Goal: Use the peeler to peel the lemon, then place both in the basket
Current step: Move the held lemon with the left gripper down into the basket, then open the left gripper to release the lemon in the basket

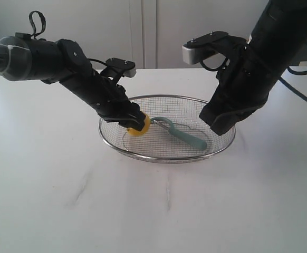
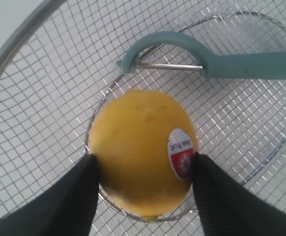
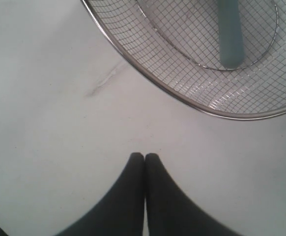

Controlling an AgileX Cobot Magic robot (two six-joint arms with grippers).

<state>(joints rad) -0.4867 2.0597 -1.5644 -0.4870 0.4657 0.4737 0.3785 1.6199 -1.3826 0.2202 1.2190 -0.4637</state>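
The yellow lemon (image 1: 138,128) (image 2: 140,147) with its white-and-red sticker (image 2: 180,153) is inside the wire basket (image 1: 166,157) near the left side, held a little above the mesh. My left gripper (image 1: 136,123) (image 2: 145,167) is shut on the lemon, one finger on each flank. The teal peeler (image 1: 181,132) (image 2: 207,61) lies on the mesh beside the lemon, its Y-shaped head toward the fruit. My right gripper (image 3: 144,157) is shut and empty, over the bare table just outside the basket rim (image 3: 182,101). In the exterior view its tips show at the arm's lower end.
The basket sits mid-table on a white tabletop (image 1: 159,211) with faint grey streaks. White cabinet doors (image 1: 148,31) stand behind. The right arm's body (image 1: 248,79) hangs over the basket's right rim.
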